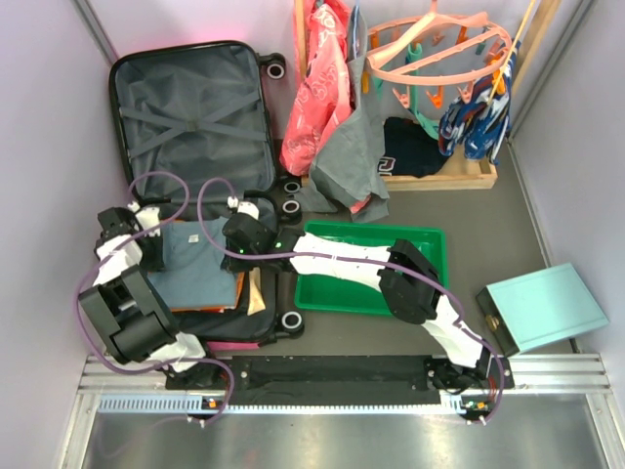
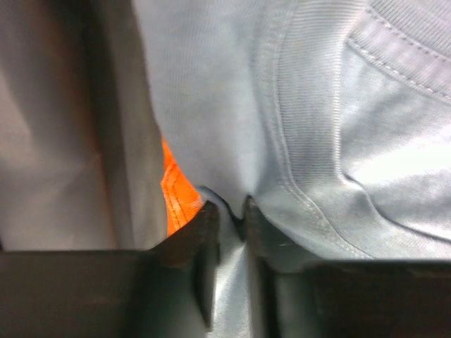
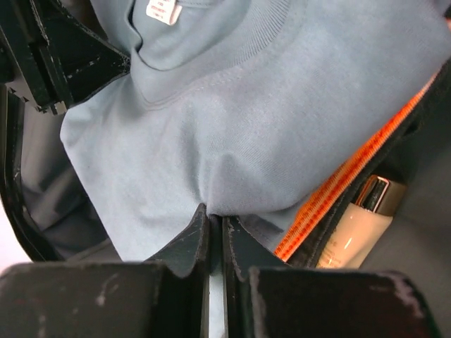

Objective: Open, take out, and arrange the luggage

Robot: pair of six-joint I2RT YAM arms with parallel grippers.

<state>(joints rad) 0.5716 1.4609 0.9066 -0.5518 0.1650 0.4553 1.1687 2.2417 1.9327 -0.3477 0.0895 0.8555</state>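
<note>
Left gripper [image 2: 231, 211]: clenched on a raised fold of the grey-blue T-shirt [image 2: 317, 105] near its left edge, with fabric bunched between the fingers.
Right gripper [image 3: 215, 215]: pinched tight on a fold of the same T-shirt at its right edge, below the collar and its white label.
Luggage [image 1: 195, 107]: lies open on the desk [image 1: 459, 220] at the left. The lid lies flat on the far side and shows the strapped grey lining. The packed half is nearest the arms.
Packed half: the T-shirt lies on top and an orange garment [image 3: 338, 184] shows under it. A cream bottle [image 3: 356, 232] with a metallic cap is tucked in at the right side.
Done: the opening looks complete, as the lid is laid fully back.
In hand: judging by the two grips, this is the lift of the T-shirt. In the top view it is not yet clear of the case.
Left to do: take the T-shirt out and place it, then the orange garment and the bottle. Anything beneath them is hidden.
Places nearby: a green tray [image 1: 430, 244] sits just right of the luggage, partly under the right arm. A teal box [image 1: 547, 308] sits farther right. A wooden rack [image 1: 459, 179] with hanging clothes stands at the far side.
Progress: unpacking appears to be only beginning, and the arranging is not yet started.
</note>
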